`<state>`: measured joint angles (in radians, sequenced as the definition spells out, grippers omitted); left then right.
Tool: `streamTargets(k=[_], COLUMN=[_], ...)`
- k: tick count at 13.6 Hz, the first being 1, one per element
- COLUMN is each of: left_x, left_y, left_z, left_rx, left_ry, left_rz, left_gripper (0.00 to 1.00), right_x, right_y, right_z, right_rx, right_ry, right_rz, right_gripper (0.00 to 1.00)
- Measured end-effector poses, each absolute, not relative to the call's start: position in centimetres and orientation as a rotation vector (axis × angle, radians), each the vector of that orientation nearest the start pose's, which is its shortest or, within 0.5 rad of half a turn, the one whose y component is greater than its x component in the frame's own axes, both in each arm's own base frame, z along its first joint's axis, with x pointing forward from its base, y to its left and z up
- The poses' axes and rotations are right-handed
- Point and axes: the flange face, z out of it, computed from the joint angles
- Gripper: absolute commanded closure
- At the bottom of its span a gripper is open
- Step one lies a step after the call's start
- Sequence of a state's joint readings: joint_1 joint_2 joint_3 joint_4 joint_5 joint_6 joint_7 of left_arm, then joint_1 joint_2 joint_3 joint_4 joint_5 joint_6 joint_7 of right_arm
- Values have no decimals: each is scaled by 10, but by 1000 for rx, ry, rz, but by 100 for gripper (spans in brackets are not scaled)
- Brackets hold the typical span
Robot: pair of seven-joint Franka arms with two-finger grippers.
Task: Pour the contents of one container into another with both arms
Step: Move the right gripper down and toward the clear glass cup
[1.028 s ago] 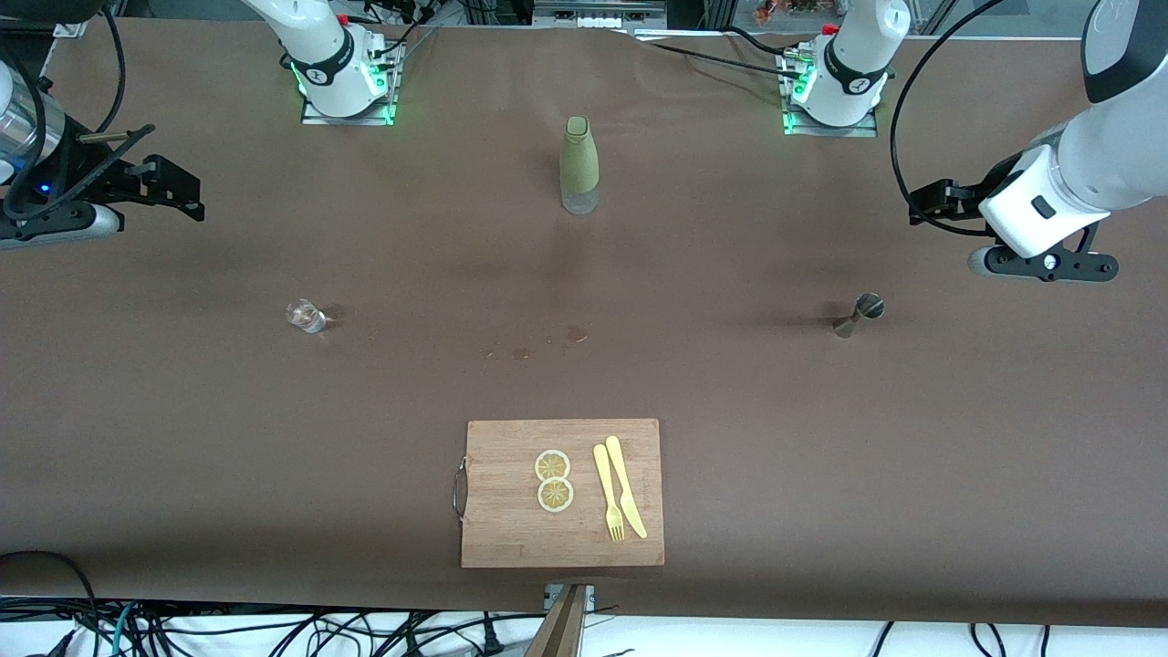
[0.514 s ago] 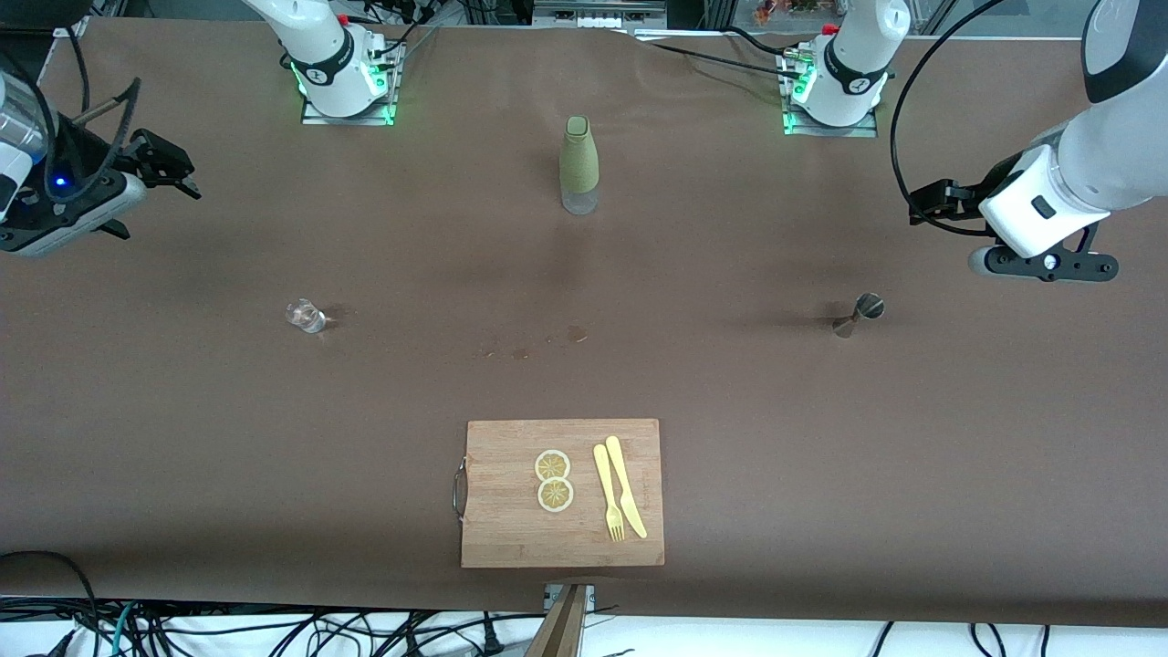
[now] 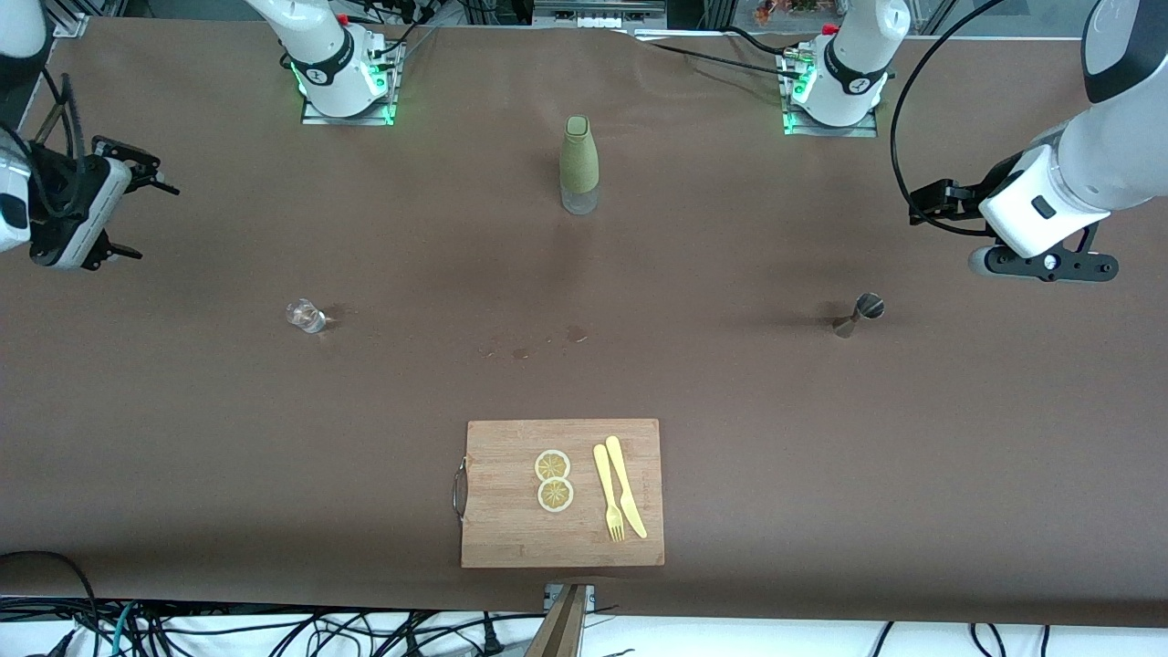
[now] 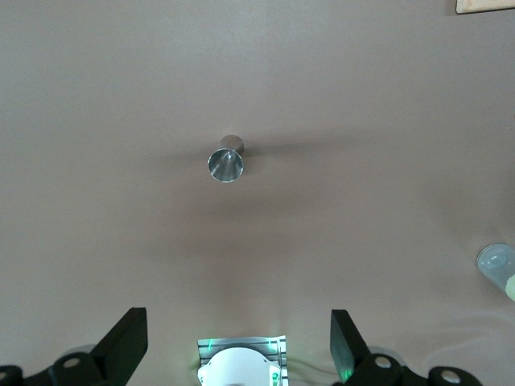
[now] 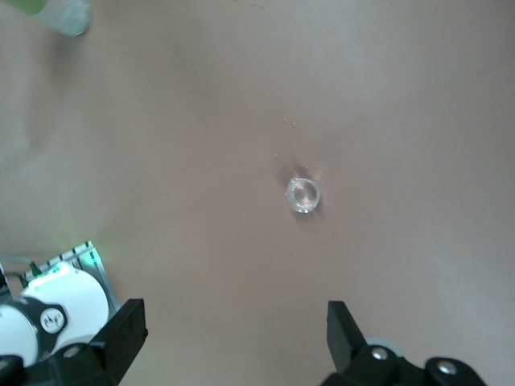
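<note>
A wide table (image 3: 182,438) covered in brown cloth fills the front view, with both arm bases along its top edge.

The right gripper (image 3: 123,210) hangs in the air over the table's edge at the right arm's end, at about nine o'clock in the front view. In the right wrist view its two black fingers (image 5: 121,330) are spread wide with nothing between them. The left gripper (image 3: 926,205) hangs over the table at the left arm's end, at about three o'clock. Its fingers (image 4: 129,342) are also spread wide and empty.

The glass tumbler (image 3: 305,316) stands upright on the cloth toward the right arm's end, well apart from the right gripper and nearer the front camera than the spot it hangs over. It is tiny, clear and probably light, smooth and breakable. A gentle pinch across its side wall, below the rim, seems the safest hold.

The steel jigger (image 3: 859,314) stands toward the left arm's end, with its open round rim showing in the left wrist view (image 4: 226,163). It looks rigid and slick. Its narrow waist appears to be the natural place to grip.

A green-sleeved bottle (image 3: 578,164) stands at twelve o'clock. A wooden cutting board (image 3: 511,529) lies at six o'clock, holding two lemon slices (image 3: 553,480), a yellow fork (image 3: 608,493) and a yellow knife (image 3: 626,486).
</note>
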<state>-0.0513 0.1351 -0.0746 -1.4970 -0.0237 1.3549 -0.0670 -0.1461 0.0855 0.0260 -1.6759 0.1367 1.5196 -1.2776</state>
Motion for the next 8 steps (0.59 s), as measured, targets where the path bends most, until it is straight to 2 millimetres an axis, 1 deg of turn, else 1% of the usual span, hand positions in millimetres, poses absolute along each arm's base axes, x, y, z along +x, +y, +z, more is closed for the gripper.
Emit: streamTargets(k=[3, 5, 7, 8], left_x=[563, 563, 563, 563], left_y=[-72, -72, -71, -71], left_z=[567, 567, 567, 567], left_rx=[-3116, -3116, -3116, -3116], left_ry=[96, 96, 96, 96], left_rz=[438, 438, 438, 438], left_gripper=[0, 0, 0, 0], right_x=[565, 565, 565, 564], right_y=[-96, -120, -147, -162], right_z=[491, 469, 437, 416], right_rx=[-2233, -2116, -1970, -1889], right_ry=[-1671, -1729, -1776, -1798], right_rz=[82, 27, -66, -116], right_gripper=[0, 0, 0, 0])
